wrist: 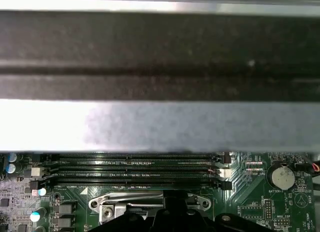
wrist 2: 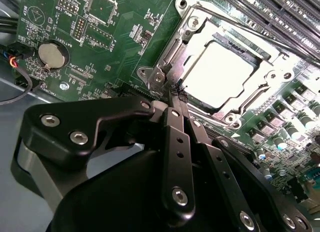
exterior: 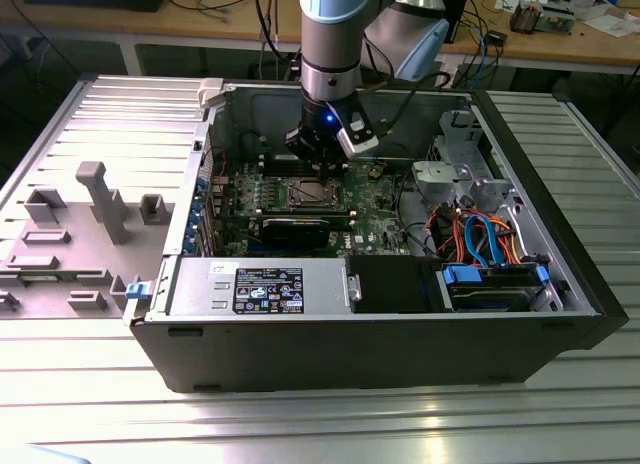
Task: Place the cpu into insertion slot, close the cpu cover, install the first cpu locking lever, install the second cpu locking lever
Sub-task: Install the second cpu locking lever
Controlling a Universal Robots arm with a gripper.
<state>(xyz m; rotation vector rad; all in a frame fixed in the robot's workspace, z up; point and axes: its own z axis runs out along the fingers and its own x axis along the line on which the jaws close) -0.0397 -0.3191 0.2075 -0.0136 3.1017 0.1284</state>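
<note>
End effector (wrist 2: 172,94) fingers pressed together, tips touching the cpu cover (wrist 2: 187,29) corner over the cpu (wrist 2: 220,72).

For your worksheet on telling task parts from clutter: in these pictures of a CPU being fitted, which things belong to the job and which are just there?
Part of the job:
gripper
cpu
insertion slot
cpu cover

Just there:
memory slots
coin battery
power supply
grey fixture blocks
</note>
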